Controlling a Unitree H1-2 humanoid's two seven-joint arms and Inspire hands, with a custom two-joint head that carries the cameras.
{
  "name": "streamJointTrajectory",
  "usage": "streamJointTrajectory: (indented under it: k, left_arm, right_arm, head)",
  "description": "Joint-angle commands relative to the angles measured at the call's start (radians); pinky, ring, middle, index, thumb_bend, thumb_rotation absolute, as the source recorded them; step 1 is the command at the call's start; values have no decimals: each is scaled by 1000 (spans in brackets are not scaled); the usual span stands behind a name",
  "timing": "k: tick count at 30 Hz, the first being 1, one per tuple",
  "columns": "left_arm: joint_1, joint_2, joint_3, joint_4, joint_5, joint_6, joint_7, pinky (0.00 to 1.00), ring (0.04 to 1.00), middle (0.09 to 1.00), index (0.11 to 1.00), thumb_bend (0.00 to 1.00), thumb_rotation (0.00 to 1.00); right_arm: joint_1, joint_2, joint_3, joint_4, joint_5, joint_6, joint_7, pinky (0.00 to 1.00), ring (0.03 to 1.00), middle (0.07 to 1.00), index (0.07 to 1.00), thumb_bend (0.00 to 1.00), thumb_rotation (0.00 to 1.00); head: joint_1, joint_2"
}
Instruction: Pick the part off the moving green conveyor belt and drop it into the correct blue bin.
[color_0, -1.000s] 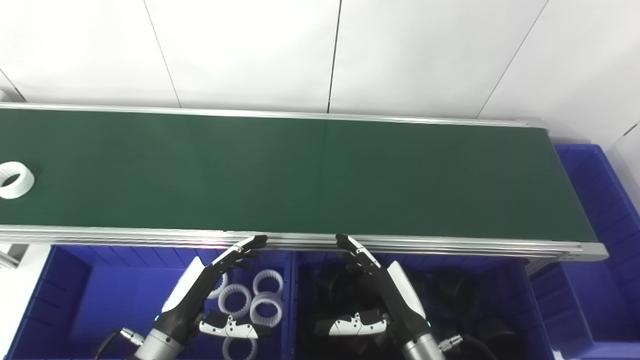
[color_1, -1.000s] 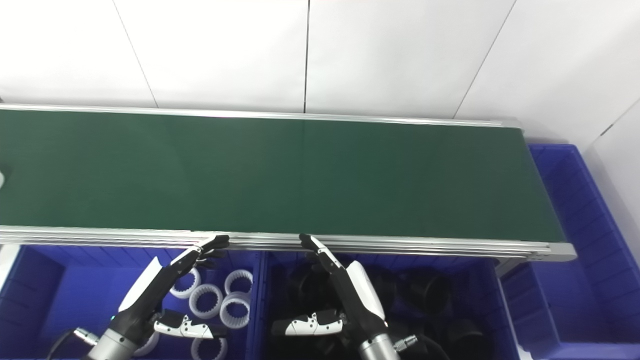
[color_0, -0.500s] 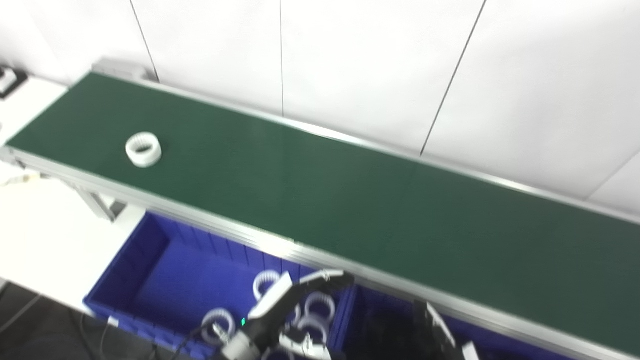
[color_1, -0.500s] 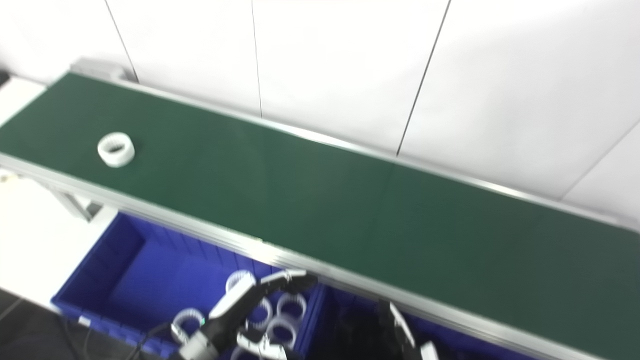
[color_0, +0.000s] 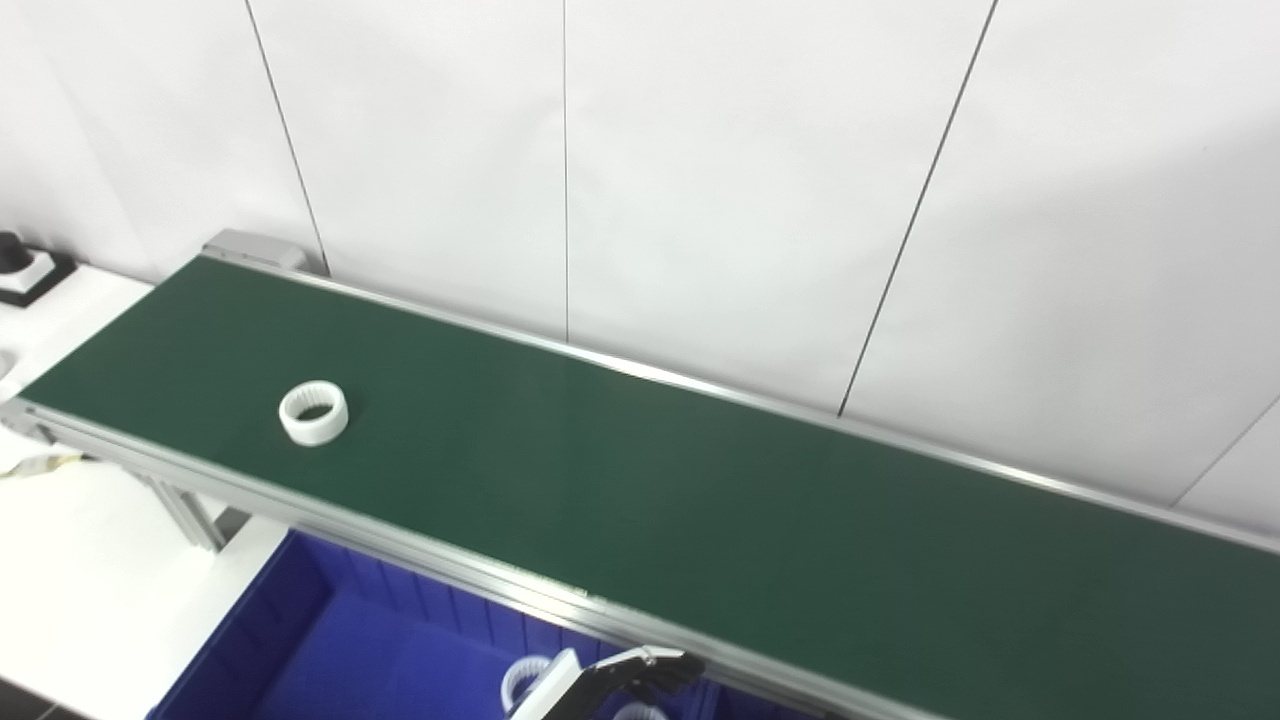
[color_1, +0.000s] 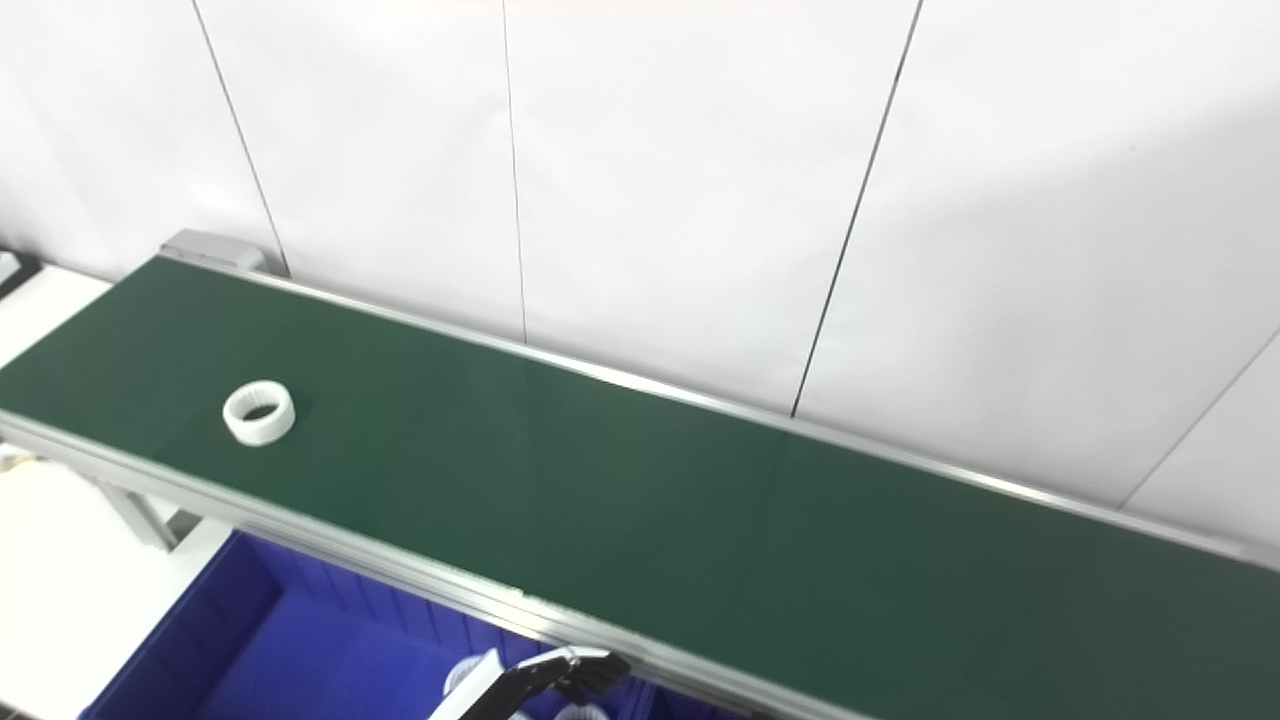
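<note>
While blue bin (color_0: 300, 650) holds white rings (color_0: 522, 678), left hand (color_0: 600, 685) state unclear.

The conveyor belt (color_0: 700, 500) looks like matt green rubbery sheet, smooth and free of glare. Its side rails (color_0: 400, 540) are brushed silvery metal with a soft sheen. The white ring (color_0: 314, 412) seems matt plastic, toothed on its inner face. The blue bin (color_0: 330, 650) is smooth, slightly glossy plastic. The left hand (color_0: 600, 685) shows glossy white and black plastic shells.
</note>
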Motion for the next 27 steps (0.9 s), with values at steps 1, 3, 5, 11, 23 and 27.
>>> streamJointTrajectory:
  k: [1,3,5,11,23,27]
  left_arm:
    - [-9,12,2,-48,-28,-30,46,622,716,768,769,1000,348]
    - [-3,15,9,-75,-51,-30,54,606,707,764,759,1000,326]
    - [-2,18,23,-114,-51,-30,62,597,703,765,755,1000,341]
    - [-11,3,102,-273,-46,-30,38,623,721,774,764,1000,376]
    - [-137,-76,326,-388,72,127,-68,748,840,872,871,1000,448]
    - [-160,-98,368,-396,111,200,-90,803,877,901,894,977,470]
  right_arm:
    - [-8,11,2,-12,7,-59,-15,797,844,873,905,900,156]
    - [-10,18,1,-12,11,-53,-12,804,846,872,903,908,146]
    - [-13,23,2,-9,8,-52,-13,812,850,872,904,910,139]
    - [-22,34,3,-2,-2,-49,-15,771,839,867,905,918,169]
    - [-32,41,0,-13,8,-23,-2,737,845,874,905,896,80]
    - [-35,42,-2,-9,10,-28,-3,750,839,867,899,897,32]
  head:
    - [-8,-3]
    - [-18,-8]
    - [-26,-10]
    - [-32,-10]
    - [-50,-10]
    - [-48,-12]
